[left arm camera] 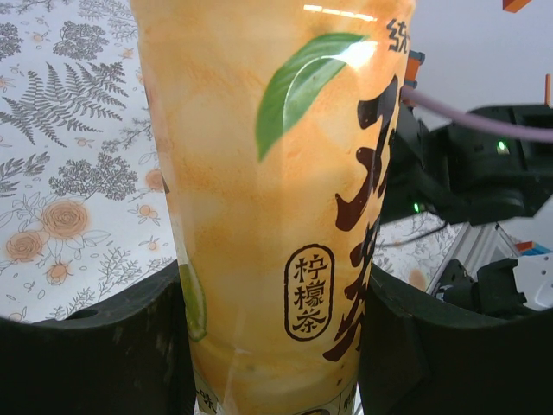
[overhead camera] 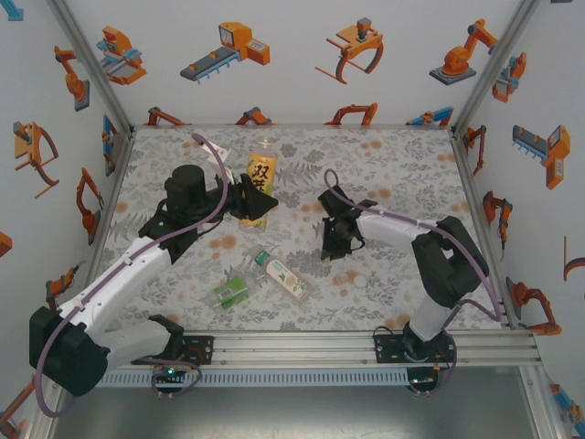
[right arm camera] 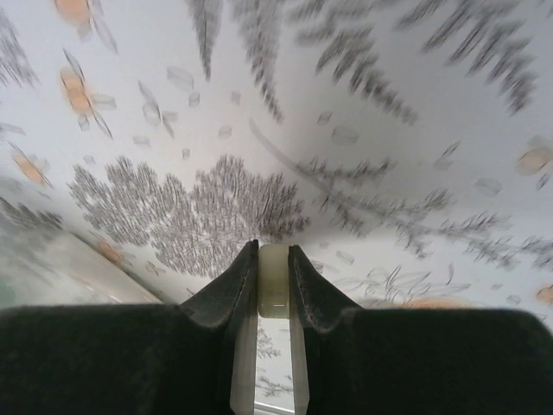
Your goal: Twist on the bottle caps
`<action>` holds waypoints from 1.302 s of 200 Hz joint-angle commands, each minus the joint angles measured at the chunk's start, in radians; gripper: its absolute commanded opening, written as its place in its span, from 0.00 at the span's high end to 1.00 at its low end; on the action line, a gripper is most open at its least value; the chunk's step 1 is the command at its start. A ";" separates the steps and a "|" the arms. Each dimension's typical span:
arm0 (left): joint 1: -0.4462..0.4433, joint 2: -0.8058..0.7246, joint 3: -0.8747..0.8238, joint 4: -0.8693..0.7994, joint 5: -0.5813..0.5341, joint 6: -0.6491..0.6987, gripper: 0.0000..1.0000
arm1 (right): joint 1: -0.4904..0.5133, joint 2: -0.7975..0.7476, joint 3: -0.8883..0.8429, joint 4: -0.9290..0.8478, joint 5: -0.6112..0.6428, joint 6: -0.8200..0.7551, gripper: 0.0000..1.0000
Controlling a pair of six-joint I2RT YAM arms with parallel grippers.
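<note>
The amber-yellow bottle (overhead camera: pixel 260 178) is held level in the air over the back middle of the table. My left gripper (overhead camera: pixel 249 201) is shut on its body, and in the left wrist view the orange label of the bottle (left arm camera: pixel 276 199) sits between the two black fingers (left arm camera: pixel 86 363). My right gripper (overhead camera: pixel 335 243) points down at the cloth right of centre. It is shut on a pale bottle cap (right arm camera: pixel 274 281), pinched edge-on between the fingertips. The white-labelled bottle (overhead camera: pixel 285 276) and the green-labelled bottle (overhead camera: pixel 232 291) lie on their sides near the front middle. Another white cap (overhead camera: pixel 359 281) lies on the cloth.
The flowered tablecloth (overhead camera: pixel 402 169) covers the table inside white walls with orange robot pictures. An aluminium rail (overhead camera: pixel 302 346) with both arm bases runs along the near edge. The right arm's elbow (overhead camera: pixel 443 265) stands at the front right.
</note>
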 commanded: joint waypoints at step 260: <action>0.004 0.000 -0.011 -0.014 -0.012 -0.036 0.87 | -0.058 0.134 0.181 -0.175 0.183 -0.152 0.56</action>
